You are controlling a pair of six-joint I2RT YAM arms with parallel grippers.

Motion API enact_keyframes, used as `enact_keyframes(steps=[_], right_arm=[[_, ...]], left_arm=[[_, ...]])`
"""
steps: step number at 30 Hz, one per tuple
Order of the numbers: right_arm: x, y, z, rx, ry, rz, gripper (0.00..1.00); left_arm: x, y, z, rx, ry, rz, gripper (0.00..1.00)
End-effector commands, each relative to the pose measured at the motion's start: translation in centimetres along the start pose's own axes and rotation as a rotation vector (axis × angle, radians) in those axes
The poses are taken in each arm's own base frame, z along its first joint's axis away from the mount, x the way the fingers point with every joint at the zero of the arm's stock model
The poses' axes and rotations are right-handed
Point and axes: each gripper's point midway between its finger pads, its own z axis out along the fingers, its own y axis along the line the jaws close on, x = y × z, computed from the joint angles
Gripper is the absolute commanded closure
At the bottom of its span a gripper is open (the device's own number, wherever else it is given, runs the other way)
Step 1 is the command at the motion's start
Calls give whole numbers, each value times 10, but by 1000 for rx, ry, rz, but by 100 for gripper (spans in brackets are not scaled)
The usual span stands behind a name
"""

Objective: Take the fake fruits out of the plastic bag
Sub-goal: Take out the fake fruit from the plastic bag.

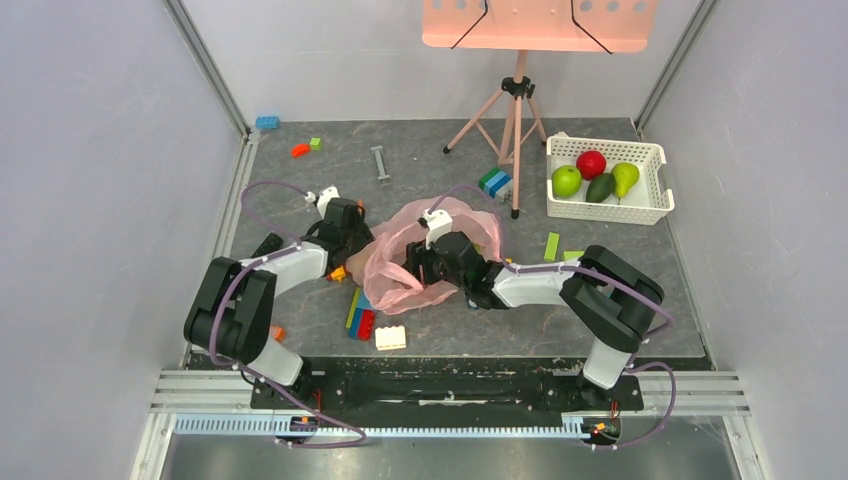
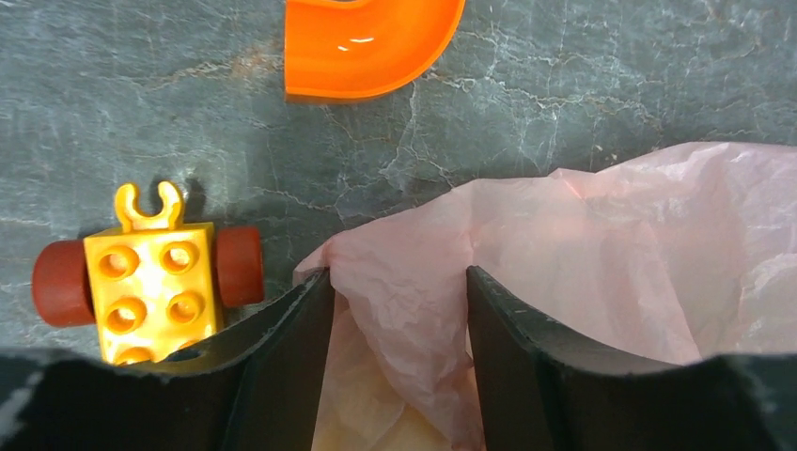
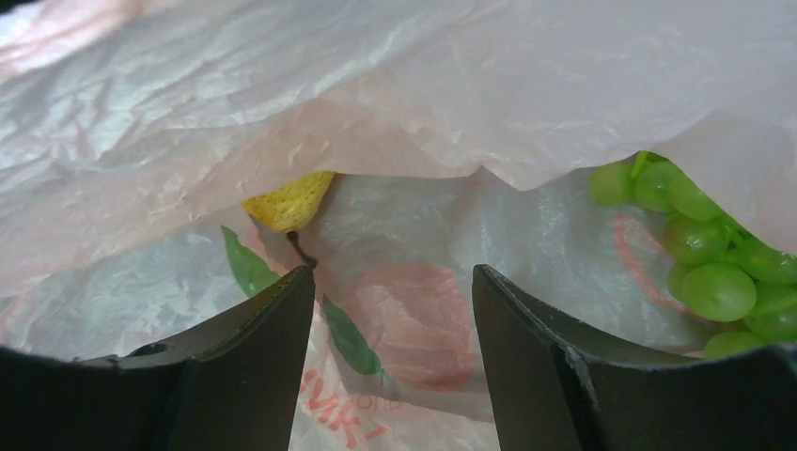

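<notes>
At the bottom of the right wrist view, the right gripper (image 3: 392, 282) stands with its jaws apart and nothing held between them. It is inside the mouth of the plastic bag (image 3: 470, 94), whose printed film lies under the fingers and hangs over them like a roof.

Just beyond the tip of the finger on the left of that frame, a little left of the gap, the lemon (image 3: 287, 202) pokes one end out from under the overhanging film. The rest is covered, so its long axis cannot be read. The grapes (image 3: 719, 249) lie at the right edge of the frame, outside the other finger, with the bunch running down that edge.

In the left wrist view, the left gripper (image 2: 399, 282) is open too. Its fingers straddle a puffed fold at the bag's edge and do not look closed on it. A yellow wheeled block (image 2: 150, 291) sits on the table (image 2: 188, 113) at lower left, near the gripper, and an orange curved piece (image 2: 367, 47) lies at top centre.

The right arm is plainly nearer the fruit left in the bag. The lemon probably needs only a short reach forward and slightly left in the frame, with the film kept off it.

Farthest away, at upper right of the top view, the white basket (image 1: 655, 150) holds the green apple (image 1: 566, 181), red apple (image 1: 591, 163), avocado (image 1: 601, 187) and pear (image 1: 625, 178), well apart from the bag.
</notes>
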Motion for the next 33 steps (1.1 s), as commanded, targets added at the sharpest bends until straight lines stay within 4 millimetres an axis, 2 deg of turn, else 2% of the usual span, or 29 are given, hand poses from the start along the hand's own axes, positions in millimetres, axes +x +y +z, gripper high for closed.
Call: enact_keyframes(steps=[1, 6, 10, 17, 20, 27, 33], right_arm=[[-24, 3, 9, -22, -72, -21, 35], [-24, -8, 11, -7, -76, -5, 36], [-27, -8, 17, -21, -80, 9, 39], [-33, 11, 26, -108, -83, 8, 41], [-38, 25, 26, -182, -93, 15, 40], [-42, 51, 30, -313, -94, 34, 37], [-38, 58, 36, -349, -75, 39, 35]], left_arm=[[-13, -24, 5, 76, -30, 0, 42], [-6, -29, 7, 90, -21, 19, 52], [0, -31, 8, 98, -12, 25, 63], [2, -36, 7, 112, -7, 28, 79], [2, -39, 6, 120, -7, 27, 85], [6, -43, 7, 132, 4, 30, 92], [9, -45, 8, 138, 9, 34, 93]])
